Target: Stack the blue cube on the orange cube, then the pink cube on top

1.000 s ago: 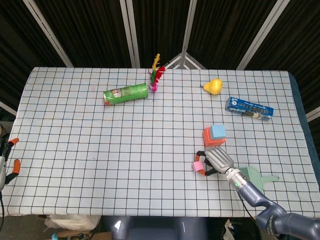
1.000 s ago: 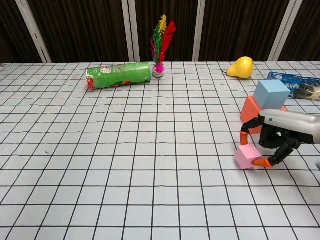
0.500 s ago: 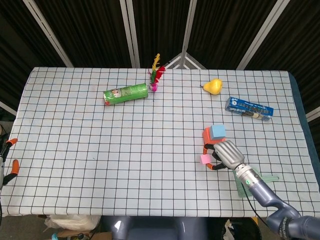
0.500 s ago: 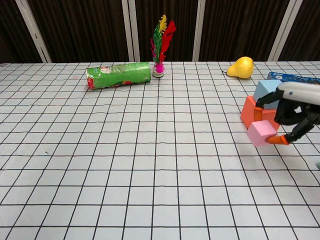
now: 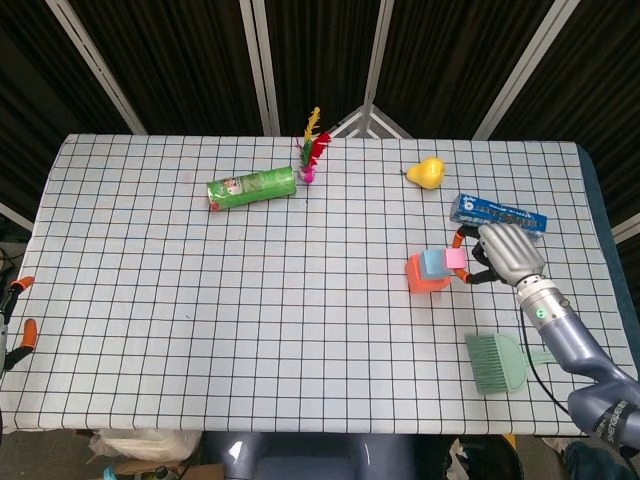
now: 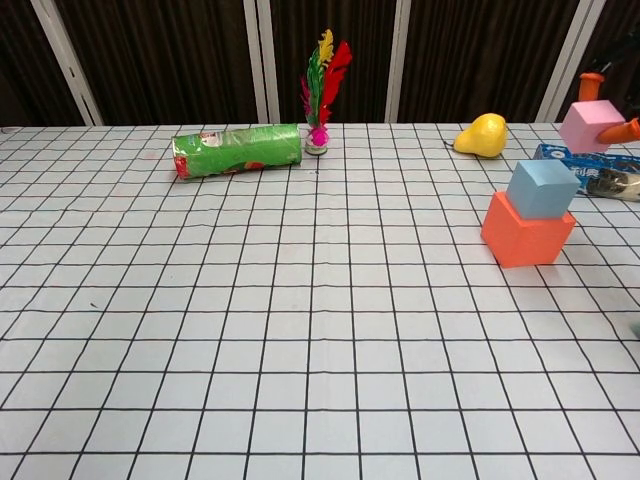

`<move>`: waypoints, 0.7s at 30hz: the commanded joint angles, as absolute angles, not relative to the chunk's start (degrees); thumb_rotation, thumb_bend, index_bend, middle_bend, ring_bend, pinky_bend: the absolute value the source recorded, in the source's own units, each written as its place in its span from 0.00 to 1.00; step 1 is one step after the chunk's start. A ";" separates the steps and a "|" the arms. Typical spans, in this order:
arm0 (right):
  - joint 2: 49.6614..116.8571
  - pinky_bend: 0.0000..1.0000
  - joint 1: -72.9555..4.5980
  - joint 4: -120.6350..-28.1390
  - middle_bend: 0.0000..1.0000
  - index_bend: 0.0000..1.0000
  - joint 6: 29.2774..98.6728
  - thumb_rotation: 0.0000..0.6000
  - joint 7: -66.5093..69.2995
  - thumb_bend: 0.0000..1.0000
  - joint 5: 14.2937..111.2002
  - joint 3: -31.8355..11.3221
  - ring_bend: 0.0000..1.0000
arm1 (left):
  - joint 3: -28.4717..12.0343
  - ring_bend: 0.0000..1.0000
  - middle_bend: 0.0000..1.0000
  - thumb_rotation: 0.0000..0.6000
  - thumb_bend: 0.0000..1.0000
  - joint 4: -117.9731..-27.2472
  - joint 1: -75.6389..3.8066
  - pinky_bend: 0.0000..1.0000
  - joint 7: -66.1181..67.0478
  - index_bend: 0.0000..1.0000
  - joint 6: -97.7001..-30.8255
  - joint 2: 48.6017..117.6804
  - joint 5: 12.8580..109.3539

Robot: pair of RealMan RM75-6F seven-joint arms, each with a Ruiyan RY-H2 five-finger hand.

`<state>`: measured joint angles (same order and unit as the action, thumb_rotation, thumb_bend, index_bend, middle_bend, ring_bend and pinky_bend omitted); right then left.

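Observation:
The blue cube sits on top of the orange cube at the table's right middle. My right hand holds the pink cube in the air, above and just to the right of the stack. In the chest view only its orange fingertips show, at the right edge around the cube. My left hand hangs off the table's left edge with its fingers apart and nothing in it.
A green can lies on its side at the back left, beside a feather shuttlecock. A yellow pear and a blue box lie behind the stack. A green brush rests near the front right.
My right hand has lifted the pink cube off the table in front of the stack and carried it up and back to the stack's right side.

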<state>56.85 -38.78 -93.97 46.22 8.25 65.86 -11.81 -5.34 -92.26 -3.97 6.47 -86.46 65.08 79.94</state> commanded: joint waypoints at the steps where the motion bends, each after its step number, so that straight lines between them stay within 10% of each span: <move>1: 55.66 0.83 -41.30 -93.76 1.00 0.53 41.92 1.00 7.53 0.36 61.88 -13.42 1.00 | -5.37 0.00 0.06 1.00 0.56 -92.31 -3.88 0.00 6.40 0.18 -86.58 65.05 79.88; 21: 60.91 0.83 -46.40 -86.36 1.00 0.53 32.50 1.00 13.42 0.36 61.36 -14.88 1.00 | -5.84 0.00 0.06 1.00 0.56 -91.99 -4.00 0.00 6.95 0.18 -86.67 65.47 79.24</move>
<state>60.82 -46.30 -86.45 32.61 13.40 61.45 -14.90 -5.84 -91.99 -4.00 6.95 -86.66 65.46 79.24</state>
